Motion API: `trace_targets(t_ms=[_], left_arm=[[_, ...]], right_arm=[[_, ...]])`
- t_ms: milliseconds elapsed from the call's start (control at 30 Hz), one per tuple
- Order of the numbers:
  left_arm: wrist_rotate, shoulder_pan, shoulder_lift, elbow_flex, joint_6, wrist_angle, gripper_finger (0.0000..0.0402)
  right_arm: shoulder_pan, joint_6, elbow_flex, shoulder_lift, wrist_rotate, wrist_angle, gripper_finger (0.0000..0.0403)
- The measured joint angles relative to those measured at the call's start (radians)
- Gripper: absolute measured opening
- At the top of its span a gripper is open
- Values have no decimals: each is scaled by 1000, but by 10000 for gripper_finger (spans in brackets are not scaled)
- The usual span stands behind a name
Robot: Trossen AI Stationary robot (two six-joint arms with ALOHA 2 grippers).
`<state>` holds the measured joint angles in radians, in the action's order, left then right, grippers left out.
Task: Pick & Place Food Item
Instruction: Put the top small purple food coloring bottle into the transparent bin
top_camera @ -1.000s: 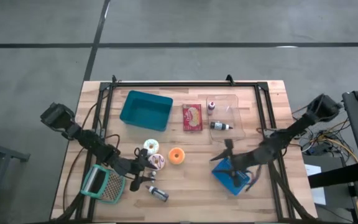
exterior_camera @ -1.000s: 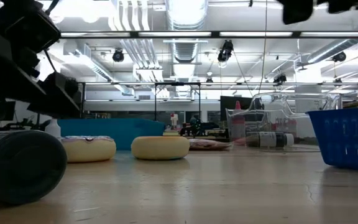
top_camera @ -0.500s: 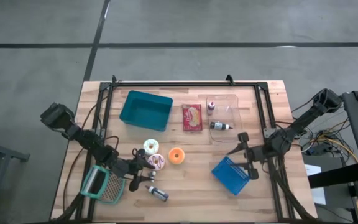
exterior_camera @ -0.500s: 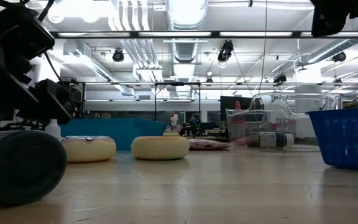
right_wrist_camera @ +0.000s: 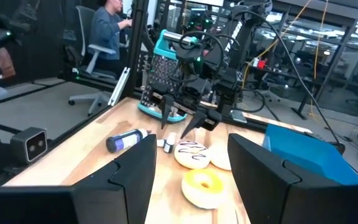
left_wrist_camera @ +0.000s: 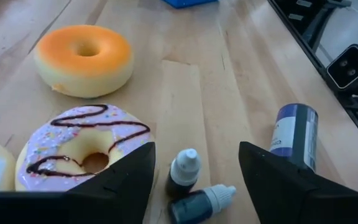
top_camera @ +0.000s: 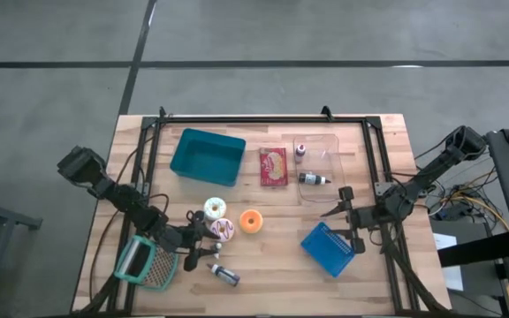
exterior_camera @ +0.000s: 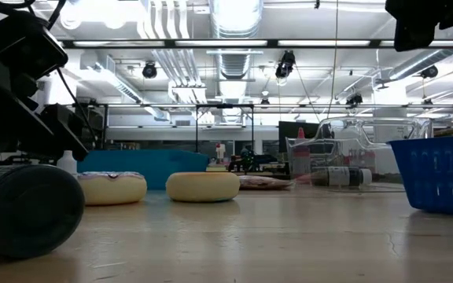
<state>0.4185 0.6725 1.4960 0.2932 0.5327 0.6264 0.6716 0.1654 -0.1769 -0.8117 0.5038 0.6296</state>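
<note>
At the bench's left front corner lies a teal-framed mesh basket on its side. Just right of it the left gripper hangs low over the bench, its two fingers spread apart with nothing between them; in the left wrist view two small dropper bottles lie on the wood in the gap ahead of the fingers. A purple-iced donut with chocolate drizzle sits just beside the gripper's tip, not gripped. A white-iced donut lies just behind it, and a dark blue bottle lies on its side nearer the front edge. Toward the back left, a teal bin stands close behind the donuts. Near the bench's middle rests an orange donut, untouched. Behind it, toward the back edge, lies a red packet of food. Right of the packet stands a clear plastic tray holding a dark bottle on its side and a small bottle. Toward the right front lies a blue basket. The right gripper hovers well above and behind that basket, its fingers parted and empty, pointing toward the bench's middle.
</note>
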Motion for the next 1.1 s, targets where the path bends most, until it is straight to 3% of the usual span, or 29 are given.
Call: trace_targets(t_ms=[1100], left_arm=[[51,-3,0,21,-1,-90,192]], right_arm=[[0,10,-59,-8,76,-75,194]])
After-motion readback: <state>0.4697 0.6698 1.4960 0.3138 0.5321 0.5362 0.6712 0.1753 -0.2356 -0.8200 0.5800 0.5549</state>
